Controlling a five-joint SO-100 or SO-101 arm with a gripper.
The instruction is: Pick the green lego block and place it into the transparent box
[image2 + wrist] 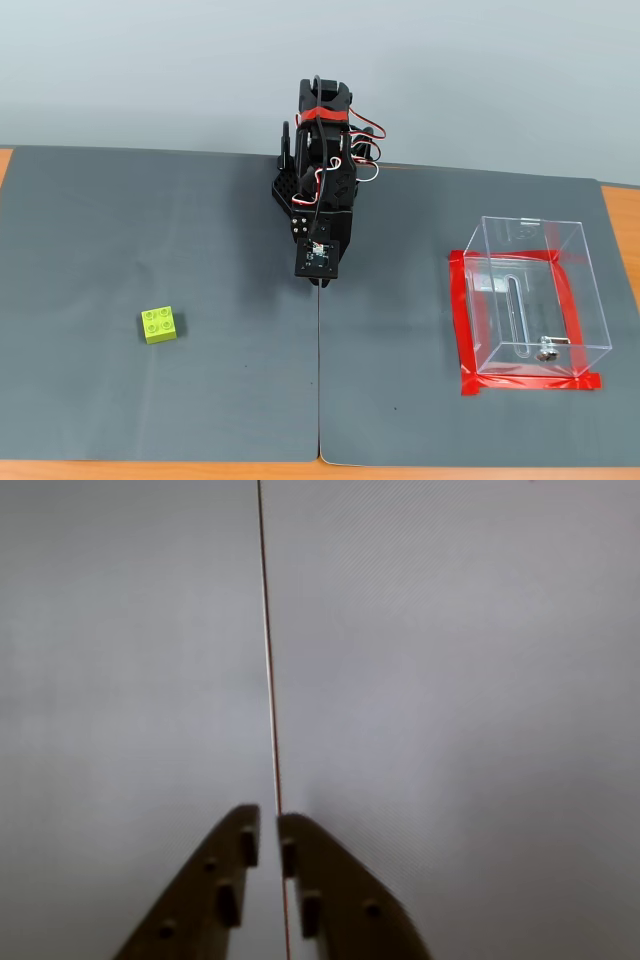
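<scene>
Fixed view shows my claw folded at the mat seam, its jaws nearly closed on nothing. The green lego block sits well to the left, the transparent box right. I should open wide, then descend squarely over its 4 studs.
</scene>
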